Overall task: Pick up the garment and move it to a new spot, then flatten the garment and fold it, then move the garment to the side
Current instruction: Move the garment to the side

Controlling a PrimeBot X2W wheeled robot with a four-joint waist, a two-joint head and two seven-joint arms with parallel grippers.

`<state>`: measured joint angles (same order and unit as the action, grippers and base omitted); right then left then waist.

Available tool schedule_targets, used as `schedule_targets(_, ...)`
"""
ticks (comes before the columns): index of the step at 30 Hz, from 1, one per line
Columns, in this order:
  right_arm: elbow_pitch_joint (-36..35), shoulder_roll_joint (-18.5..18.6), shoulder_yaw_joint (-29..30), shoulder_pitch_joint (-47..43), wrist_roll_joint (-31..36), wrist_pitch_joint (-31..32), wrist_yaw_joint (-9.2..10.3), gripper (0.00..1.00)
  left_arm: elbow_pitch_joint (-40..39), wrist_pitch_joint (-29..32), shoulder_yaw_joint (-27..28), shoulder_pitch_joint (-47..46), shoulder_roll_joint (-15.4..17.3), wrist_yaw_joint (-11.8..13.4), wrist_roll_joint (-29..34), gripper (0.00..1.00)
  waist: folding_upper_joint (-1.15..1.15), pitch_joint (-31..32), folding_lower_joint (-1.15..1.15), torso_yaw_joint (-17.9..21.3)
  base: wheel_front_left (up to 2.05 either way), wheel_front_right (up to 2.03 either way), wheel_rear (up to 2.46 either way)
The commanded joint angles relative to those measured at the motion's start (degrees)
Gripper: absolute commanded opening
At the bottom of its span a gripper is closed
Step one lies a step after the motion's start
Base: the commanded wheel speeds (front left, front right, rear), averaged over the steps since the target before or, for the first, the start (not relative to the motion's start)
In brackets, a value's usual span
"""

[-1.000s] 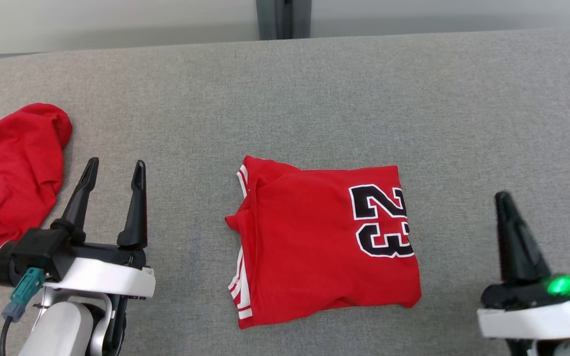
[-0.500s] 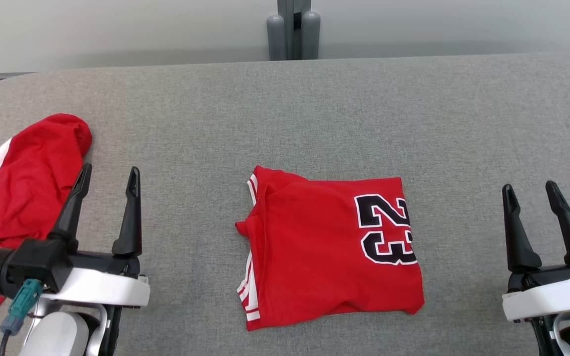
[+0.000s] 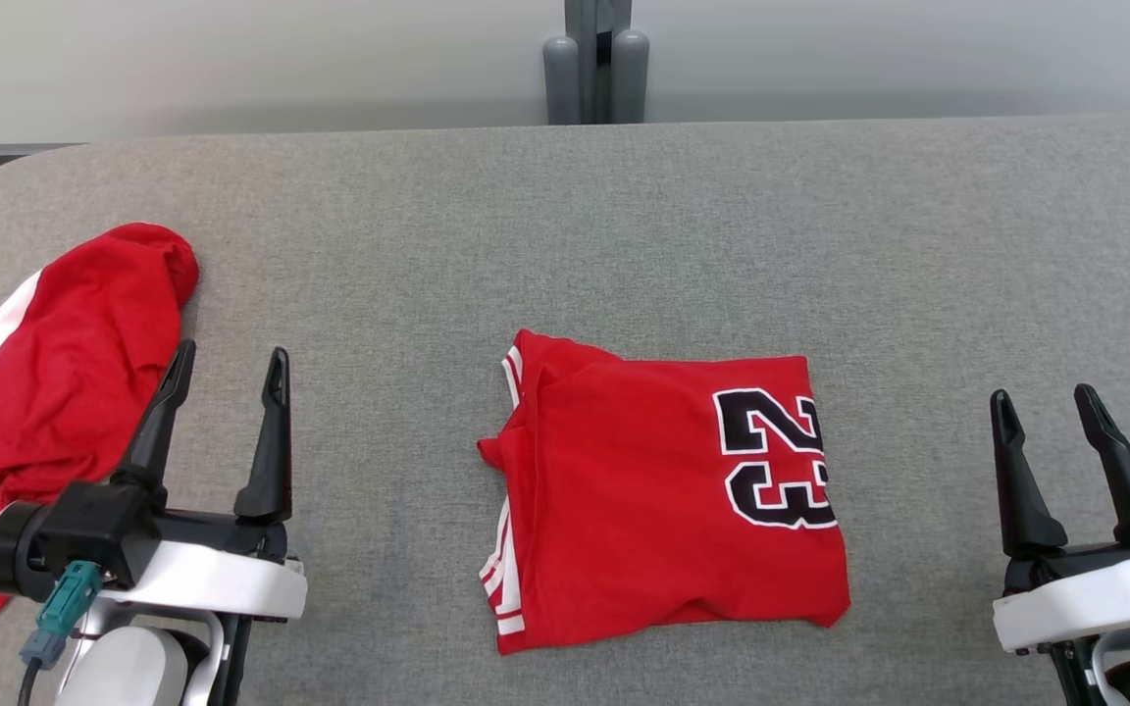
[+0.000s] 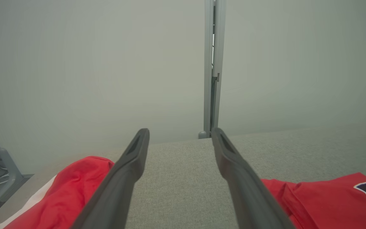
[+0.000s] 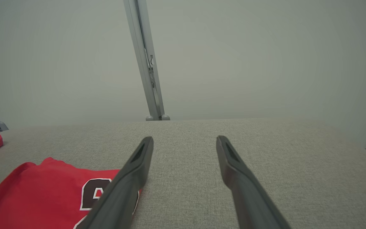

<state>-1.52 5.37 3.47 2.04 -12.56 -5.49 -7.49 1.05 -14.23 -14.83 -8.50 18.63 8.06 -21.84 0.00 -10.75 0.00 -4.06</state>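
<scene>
Lying centred on the grey fabric-covered table [image 3: 624,226] in the head view, the folded red jersey numbered 23 [image 3: 668,490] sits between the left gripper [image 3: 230,355] and right gripper [image 3: 1041,397], both spread, empty. Left wrist view: fingers apart, crumpled red-and-white garment [image 4: 71,190] left. Right wrist view: fingers apart, jersey lower left.

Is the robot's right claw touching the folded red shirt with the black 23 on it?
Apart. In the head view, bare grey fabric tabletop separates the right gripper from the folded red jersey.

Red garment [image 3: 663,490] folded flat, black 23 showing, centre of grey table [image 3: 624,226]
</scene>
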Motion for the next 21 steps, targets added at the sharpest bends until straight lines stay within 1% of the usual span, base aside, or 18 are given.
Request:
schedule_targets(1, -0.1, 0.2, 0.3, 0.1, 0.3, 0.1, -0.02, 1.0, 0.1, -0.3, 0.0, -0.1, -0.2, -0.3, -0.3, 1.0, 0.0, -0.1, 0.0, -0.2, 0.0, 0.0, 0.0)
schedule_targets(4, 0.3, 0.8, -0.3, 0.6, 0.4, 0.6, -0.02, 1.0, -0.2, -0.3, -0.3, -0.6, -0.2, -0.3, -0.3, 1.0, 0.0, -0.4, 0.0, -1.2, 0.0, 0.0, 0.0)
schedule_targets(7, 2.2, 1.5, -1.9, 1.2, 0.3, 2.0, -0.02, 1.0, -0.5, -0.3, -0.6, -0.9, -0.5, -0.4, -0.4, 1.0, 0.0, -1.1, 0.0, -2.4, 0.0, 0.0, 0.0)
schedule_targets(14, 10.7, 2.2, -8.0, 2.2, -1.0, 3.7, -0.02, 1.0, -0.1, -0.4, -1.6, -1.4, -1.5, -0.7, -0.6, 1.0, 0.0, -2.8, 0.0, -5.8, 0.0, 0.0, 0.0)
schedule_targets(20, 16.3, 2.1, -10.8, 2.7, -2.0, 4.7, -0.02, 1.0, 0.7, -0.5, -1.6, -1.9, -2.1, -1.2, -0.7, 1.0, 0.0, -4.1, 0.0, -7.6, 0.0, 0.0, 0.0)
schedule_targets(21, 16.7, 2.1, -11.0, 3.1, -2.1, 4.5, -0.02, 0.6, 0.8, -0.6, -1.4, -2.1, -2.1, -1.3, -0.6, 1.0, 0.0, -4.2, 0.0, -7.7, 0.0, 0.0, 0.0)
